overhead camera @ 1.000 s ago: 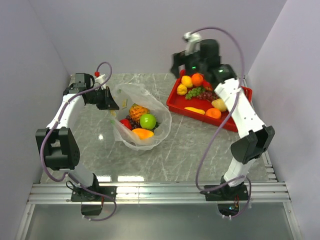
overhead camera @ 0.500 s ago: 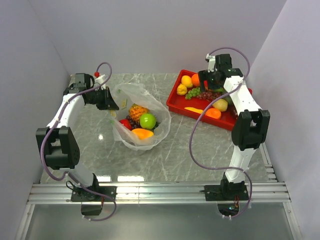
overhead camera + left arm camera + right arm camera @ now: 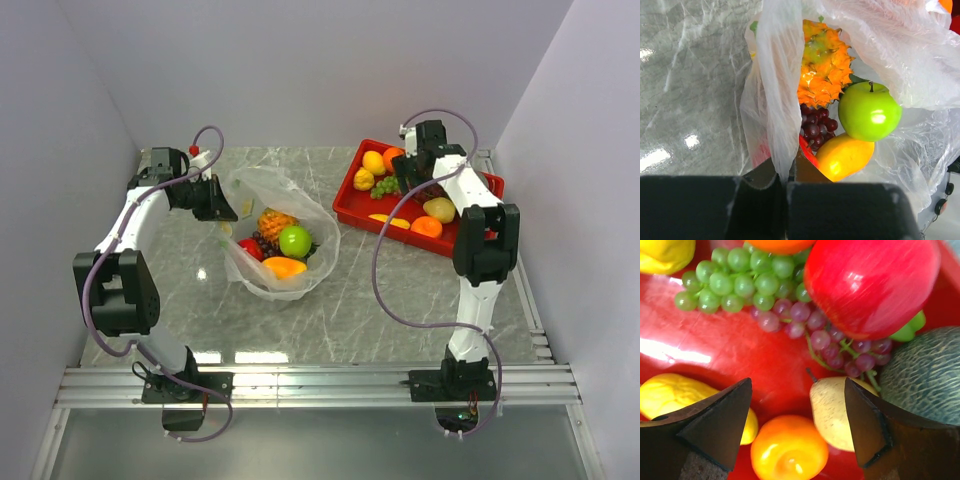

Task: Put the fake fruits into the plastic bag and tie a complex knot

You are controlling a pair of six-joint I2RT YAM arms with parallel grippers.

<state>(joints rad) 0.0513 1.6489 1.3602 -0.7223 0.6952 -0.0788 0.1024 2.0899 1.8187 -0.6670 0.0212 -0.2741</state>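
Whereas the right gripper [image 3: 796, 392] hung high a second ago, it now sits low in the red tray [image 3: 350, 206], jaws open and narrowing, one finger over a pear [image 3: 832, 412] among the fake fruits [image 3: 870, 285]: a pick looks imminent. The left gripper [image 3: 785, 187] stays clamped on the plastic bag [image 3: 255, 186], part-filled on the tabletop [image 3: 380, 290].

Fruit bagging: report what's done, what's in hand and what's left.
Done: a horned melon, green apple, purple grapes and an orange-yellow fruit lie in the plastic bag. In hand: the left gripper pinches the bag's rim; the right gripper hovers open over the red tray, above a pear and an orange. Left: those, the red apple, green grapes and melon, then the knot.
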